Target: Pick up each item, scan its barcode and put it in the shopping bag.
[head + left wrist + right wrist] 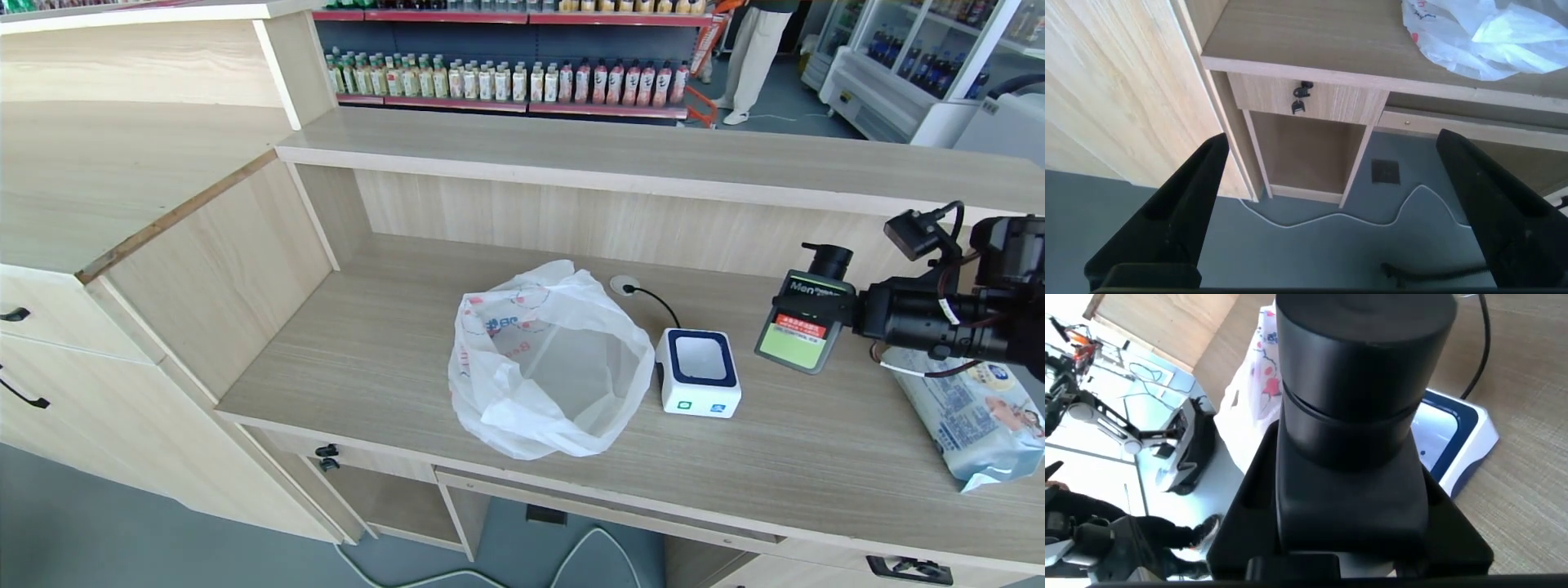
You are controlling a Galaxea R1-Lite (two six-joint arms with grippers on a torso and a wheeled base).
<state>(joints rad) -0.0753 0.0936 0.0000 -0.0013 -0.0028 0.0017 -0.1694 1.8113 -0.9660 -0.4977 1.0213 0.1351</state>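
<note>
On the wooden counter (384, 343) sat a shopping bag (543, 359) and scanner (700, 371), drink shelves (506, 82) behind; right gripper (857, 314) pinched a bottle (804, 327), left gripper (1331, 208) spread.

The pale wooden counter (367, 351) carried a white shopping bag (543, 359), mouth open, at its centre. A white scanner (698, 371) sat just beside the bag at 3 o'clock, its black cable (657, 300) running to a grommet (624, 284) at 11 o'clock. A blue soft pack (971, 416) lay farther off at 3 o'clock.

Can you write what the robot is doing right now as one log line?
right tool: shut on bottle, held right of scanner | left tool: open, low beside counter | shopping bag: open, left of scanner
</note>
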